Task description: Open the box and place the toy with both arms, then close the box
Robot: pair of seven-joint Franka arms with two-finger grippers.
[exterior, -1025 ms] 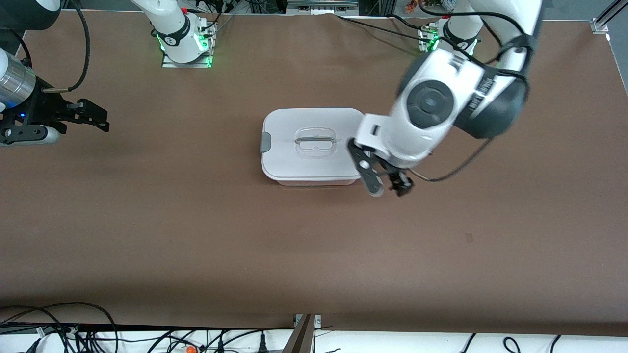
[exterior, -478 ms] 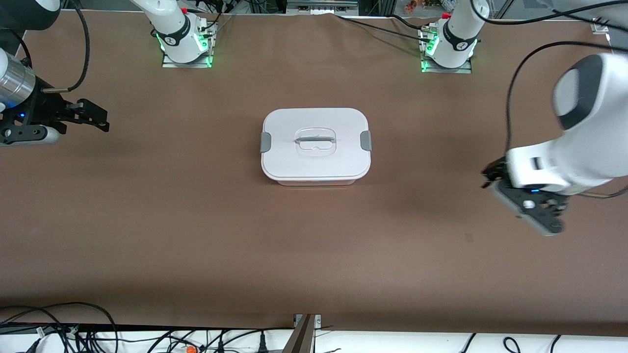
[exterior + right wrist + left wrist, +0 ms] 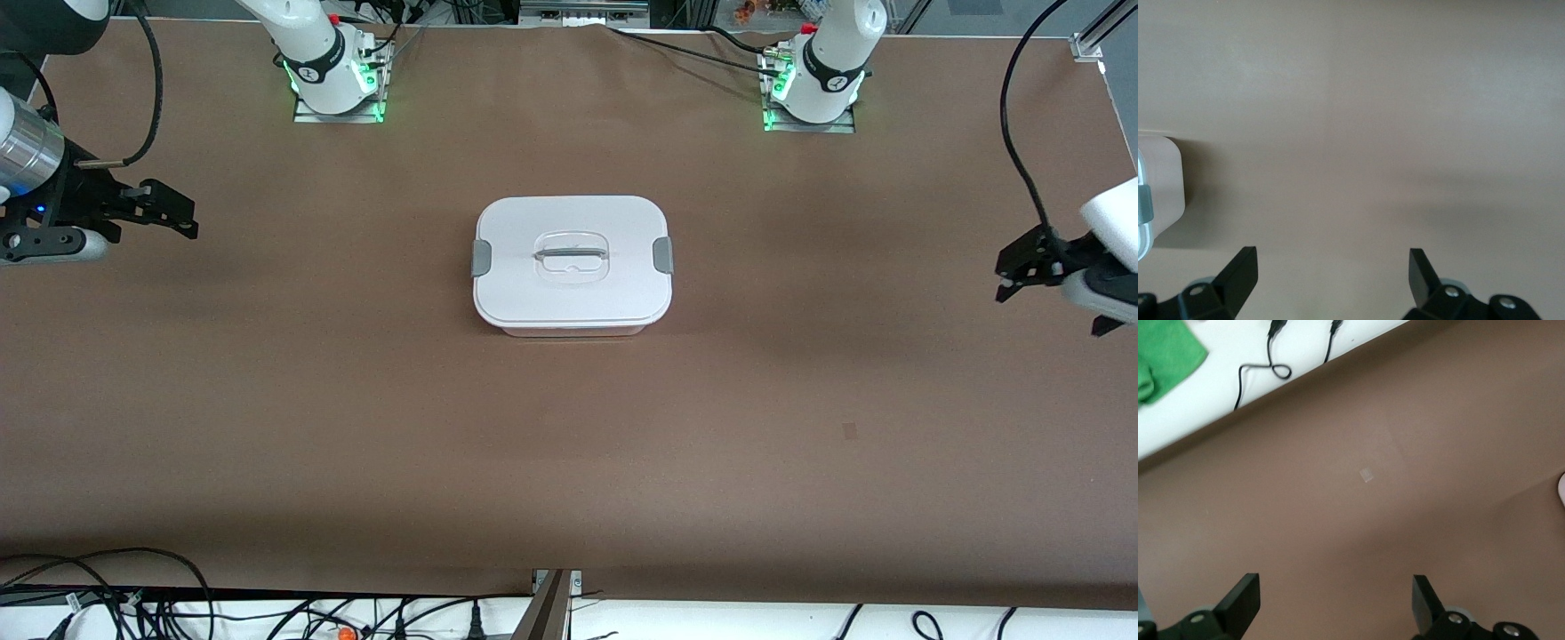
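- While the box [image 3: 572,264] is sitting closed in the middle of the brown table [image 3: 356,400], its white lid [image 3: 569,222] is lying flat on the tub, and a grey clip [image 3: 481,258] is showing at each short end.
- The left gripper [image 3: 1022,267] is hovering over the left arm's end of the table, well apart from the box, with its jaws spread wide and nothing between them.
- The right gripper [image 3: 173,213] is hanging over the right arm's end of the table, also well apart from the box, its jaws released and empty.
- One corner of the box is showing at the edge of the right wrist view [image 3: 1158,193].
- The toy is not showing in any view.
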